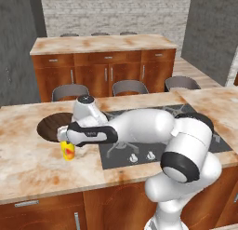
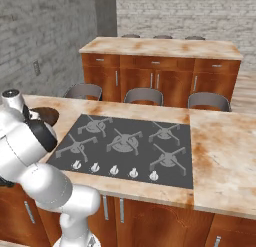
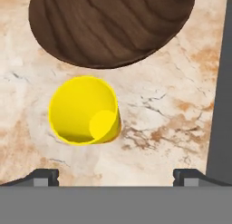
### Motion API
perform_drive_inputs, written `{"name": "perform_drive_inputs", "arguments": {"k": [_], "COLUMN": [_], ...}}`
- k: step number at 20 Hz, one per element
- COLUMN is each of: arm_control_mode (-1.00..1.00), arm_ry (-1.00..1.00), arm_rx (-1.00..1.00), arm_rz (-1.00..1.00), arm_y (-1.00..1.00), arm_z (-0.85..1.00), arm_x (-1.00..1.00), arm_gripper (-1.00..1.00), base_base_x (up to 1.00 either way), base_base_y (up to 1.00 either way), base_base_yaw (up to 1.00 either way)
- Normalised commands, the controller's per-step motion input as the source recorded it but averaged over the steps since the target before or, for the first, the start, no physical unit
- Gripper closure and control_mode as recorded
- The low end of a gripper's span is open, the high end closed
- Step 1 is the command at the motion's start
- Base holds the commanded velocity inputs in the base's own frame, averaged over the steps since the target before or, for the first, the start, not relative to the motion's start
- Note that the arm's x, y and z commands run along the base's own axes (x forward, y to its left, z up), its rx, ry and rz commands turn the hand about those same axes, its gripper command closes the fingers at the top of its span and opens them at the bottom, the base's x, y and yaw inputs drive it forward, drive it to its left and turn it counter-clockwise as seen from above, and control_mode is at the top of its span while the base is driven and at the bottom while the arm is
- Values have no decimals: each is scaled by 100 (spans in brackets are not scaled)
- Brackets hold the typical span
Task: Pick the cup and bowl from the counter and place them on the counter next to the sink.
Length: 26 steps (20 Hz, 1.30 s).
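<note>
Gripper positioned above the cup, ahead of the pick

The gripper hovered over the counter with its fingertips spread wide and holding nothing. The cup stood upright just beside the bowl, its open mouth facing the hand and its long axis vertical. It lay ahead of the fingertips and toward the left one, so the closing line probably needed shifting that way before descent
</note>
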Motion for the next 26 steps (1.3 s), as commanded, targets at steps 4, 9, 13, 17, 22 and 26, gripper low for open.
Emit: {"name": "perform_drive_inputs", "arguments": {"k": [4,9,13,17,22,26], "arm_control_mode": [-100,-100,-100,-100,-100,-100], "arm_ry": [0,3,5,1,0,0], "arm_rx": [0,0,0,0,0,0], "arm_rz": [-3,-4,-3,0,0,0], "arm_y": [0,0,0,0,2,0], "arm_z": [0,0,-5,-12,-20,-44], "arm_x": [39,49,21,0,0,1], "arm_gripper": [-100,-100,-100,-100,-100,-100], "base_base_x": [0,0,0,0,0,0], "base_base_y": [0,0,0,0,0,0], "base_base_yaw": [0,0,0,0,0,0]}}
